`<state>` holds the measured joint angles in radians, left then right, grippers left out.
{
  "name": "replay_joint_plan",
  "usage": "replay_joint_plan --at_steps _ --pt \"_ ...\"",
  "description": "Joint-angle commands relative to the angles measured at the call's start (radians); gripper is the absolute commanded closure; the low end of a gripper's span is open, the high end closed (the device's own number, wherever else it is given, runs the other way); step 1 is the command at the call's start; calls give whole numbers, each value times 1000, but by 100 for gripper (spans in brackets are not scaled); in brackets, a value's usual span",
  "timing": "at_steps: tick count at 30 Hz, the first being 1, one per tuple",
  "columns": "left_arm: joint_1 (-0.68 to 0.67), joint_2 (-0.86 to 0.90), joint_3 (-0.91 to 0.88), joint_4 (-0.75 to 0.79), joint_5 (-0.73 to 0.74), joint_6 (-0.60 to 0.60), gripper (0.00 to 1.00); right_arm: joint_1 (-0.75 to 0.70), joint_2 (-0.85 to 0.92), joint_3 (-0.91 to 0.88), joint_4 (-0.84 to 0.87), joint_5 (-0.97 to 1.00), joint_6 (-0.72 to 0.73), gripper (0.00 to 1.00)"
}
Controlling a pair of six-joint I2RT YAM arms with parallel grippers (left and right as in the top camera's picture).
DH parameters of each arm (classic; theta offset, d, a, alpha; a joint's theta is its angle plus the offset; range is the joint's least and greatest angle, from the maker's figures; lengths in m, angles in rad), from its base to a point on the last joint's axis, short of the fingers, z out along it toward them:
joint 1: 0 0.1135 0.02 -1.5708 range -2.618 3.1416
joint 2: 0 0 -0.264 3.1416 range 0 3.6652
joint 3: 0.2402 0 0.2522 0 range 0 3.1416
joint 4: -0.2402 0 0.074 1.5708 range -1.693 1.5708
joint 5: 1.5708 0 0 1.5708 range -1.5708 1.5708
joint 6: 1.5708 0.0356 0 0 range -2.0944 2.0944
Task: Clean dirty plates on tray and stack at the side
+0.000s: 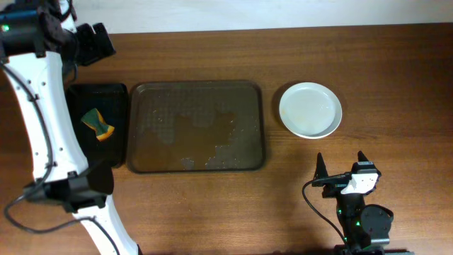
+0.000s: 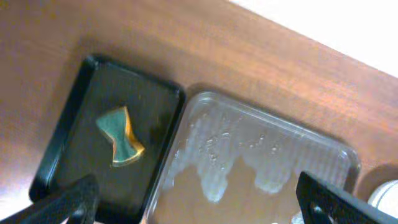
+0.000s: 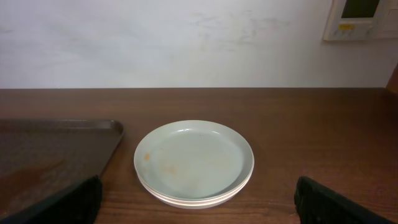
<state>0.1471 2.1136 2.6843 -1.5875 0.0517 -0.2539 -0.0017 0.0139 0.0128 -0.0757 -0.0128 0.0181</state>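
Note:
A stack of pale plates [image 1: 310, 110] sits on the wood table right of the large clear tray [image 1: 198, 127]; in the right wrist view the stack [image 3: 194, 162] shows faint orange smears on top. The tray holds soapy foam and no plate, and shows in the left wrist view [image 2: 261, 162]. A green and yellow sponge [image 1: 98, 122] lies in the small black tray [image 1: 99, 95], also in the left wrist view [image 2: 122, 137]. My right gripper [image 1: 341, 164] is open and empty, in front of the plates. My left gripper [image 2: 199, 208] is open and empty, high above the trays.
The left arm's white link [image 1: 49, 127] crosses the table's left side beside the black tray. A white wall with a small panel [image 3: 360, 15] stands behind the table. Bare wood shows around the plates.

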Motion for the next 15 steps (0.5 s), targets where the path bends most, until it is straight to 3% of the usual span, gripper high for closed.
replay_joint_plan --at_steps 1,4,8,15 --pt "6 -278 -251 203 -14 15 1 -5 -10 -7 -3 -5 0 2" --pt "6 -592 -756 562 -14 147 1 -5 -10 -7 -3 -5 0 2" --pt "6 -932 -1279 835 -14 374 1 -5 -10 -7 -3 -5 1 2" --pt "6 -1396 -1996 1244 -14 451 1 -5 -10 -7 -3 -5 1 2"
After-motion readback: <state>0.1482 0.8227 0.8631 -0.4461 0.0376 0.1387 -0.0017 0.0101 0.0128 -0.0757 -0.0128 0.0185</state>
